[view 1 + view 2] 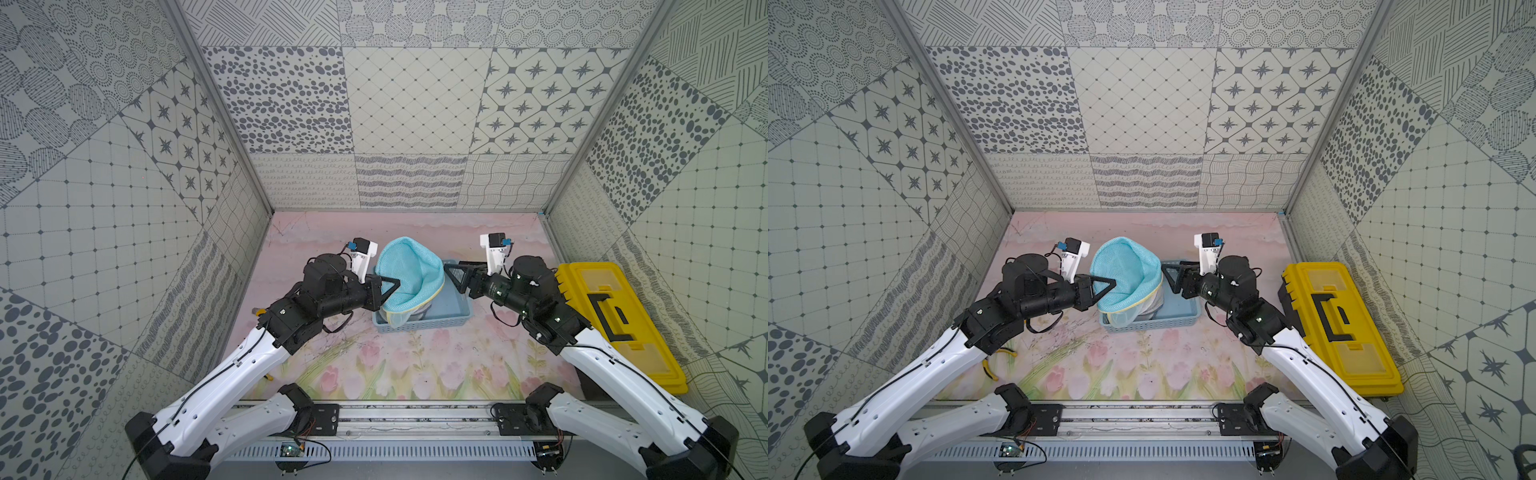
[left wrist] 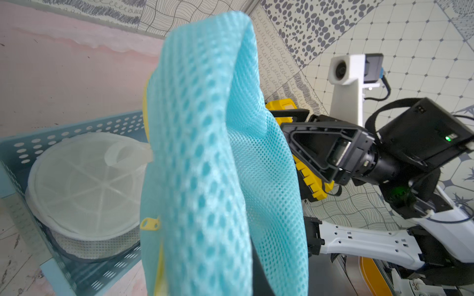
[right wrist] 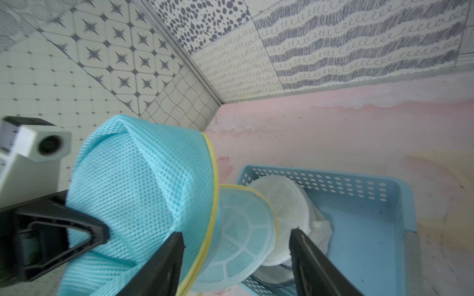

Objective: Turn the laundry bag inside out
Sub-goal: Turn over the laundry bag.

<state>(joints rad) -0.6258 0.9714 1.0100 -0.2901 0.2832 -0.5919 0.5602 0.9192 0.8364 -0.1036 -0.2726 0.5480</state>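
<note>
**Editor:** What is going on at the left?

**Photographer:** The left pincer (image 1: 392, 286) is reaching in from the left. It is pressed together on the left edge of the turquoise laundry bag (image 1: 409, 266) and is holding it up off the desk (image 1: 415, 365).

**Editor:** And in the middle?

**Photographer:** The bag is hanging over the left part of a blue basket (image 1: 432, 325). Its mesh wall is bulging upward like a dome, and a round, yellow-trimmed panel (image 3: 243, 230) is dangling beneath it. A white mesh bag (image 2: 84, 179) is lying in the basket below.

**Editor:** The right side?

**Photographer:** The right pincer (image 1: 453, 276) is hovering just beside the bag's right flank. Its fingers (image 3: 164, 258) are spread wide and pinching nothing. Farther right, a yellow toolbox (image 1: 615, 316) is sitting on the desk.

**Editor:** How far along is the job?

**Photographer:** As I read it, the turning is under way but not finished. The bag is lifted, yet its wall is bunching in folds, and I cannot tell which face is outward. What looks left is a fresh hold by the right pincer, then pulling the rest through.
</note>
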